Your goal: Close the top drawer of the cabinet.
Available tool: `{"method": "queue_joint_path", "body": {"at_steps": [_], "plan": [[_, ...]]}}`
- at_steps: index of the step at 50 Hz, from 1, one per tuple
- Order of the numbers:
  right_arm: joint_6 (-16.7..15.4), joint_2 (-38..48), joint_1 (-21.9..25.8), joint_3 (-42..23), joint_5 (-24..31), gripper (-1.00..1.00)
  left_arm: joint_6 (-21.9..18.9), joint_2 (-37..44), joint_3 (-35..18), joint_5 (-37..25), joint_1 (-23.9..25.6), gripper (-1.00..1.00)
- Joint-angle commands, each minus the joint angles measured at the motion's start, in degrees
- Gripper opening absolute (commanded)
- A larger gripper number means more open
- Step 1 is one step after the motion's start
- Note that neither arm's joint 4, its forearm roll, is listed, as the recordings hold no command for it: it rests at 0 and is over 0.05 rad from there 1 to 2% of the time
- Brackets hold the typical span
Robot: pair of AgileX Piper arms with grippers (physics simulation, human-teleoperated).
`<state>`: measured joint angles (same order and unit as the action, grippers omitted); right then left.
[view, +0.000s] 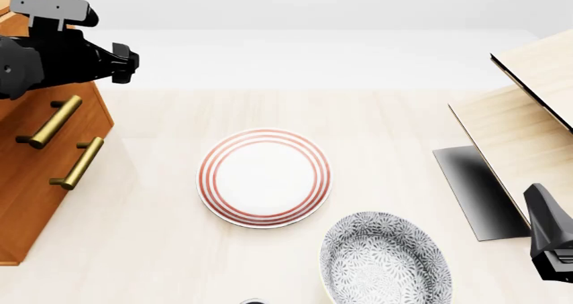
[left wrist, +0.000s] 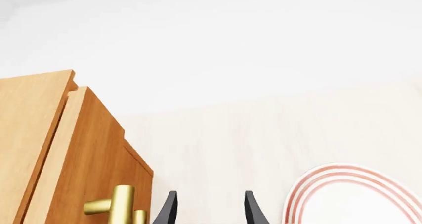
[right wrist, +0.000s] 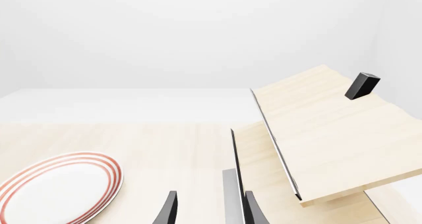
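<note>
The orange-brown cabinet (view: 36, 183) stands at the table's left edge. The brass handle of the top drawer (view: 49, 123) sits above the lower drawer's handle (view: 76, 163). My left gripper (view: 130, 62) hangs high by the cabinet's upper front corner. In the left wrist view its fingers (left wrist: 169, 209) are apart and empty, just beside the cabinet's front face (left wrist: 99, 159) and a brass handle (left wrist: 118, 206). A pale strip shows behind that front. My right gripper (right wrist: 211, 211) is open and empty; its arm (view: 548, 240) is low at the right.
A white plate with red rings (view: 264, 176) lies mid-table, also in the wrist views (left wrist: 356, 197) (right wrist: 59, 184). A grey patterned bowl (view: 385, 264) sits near the front. Pale wood panels (view: 528, 109) and a dark mat (view: 474, 190) stand at the right.
</note>
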<state>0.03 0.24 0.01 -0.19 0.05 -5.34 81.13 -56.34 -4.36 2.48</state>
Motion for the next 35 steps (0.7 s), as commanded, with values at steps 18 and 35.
{"method": "queue_joint_path", "body": {"at_steps": [18,35], "plan": [[0.0,0.0,-0.01,0.0,0.0,1.0,-1.15,-3.19,1.75,0.34,-13.2,1.0],[-0.01,0.0,-0.01,0.0,0.0,1.0,-0.92,-10.15,6.02,1.38,-7.07,1.0]]}}
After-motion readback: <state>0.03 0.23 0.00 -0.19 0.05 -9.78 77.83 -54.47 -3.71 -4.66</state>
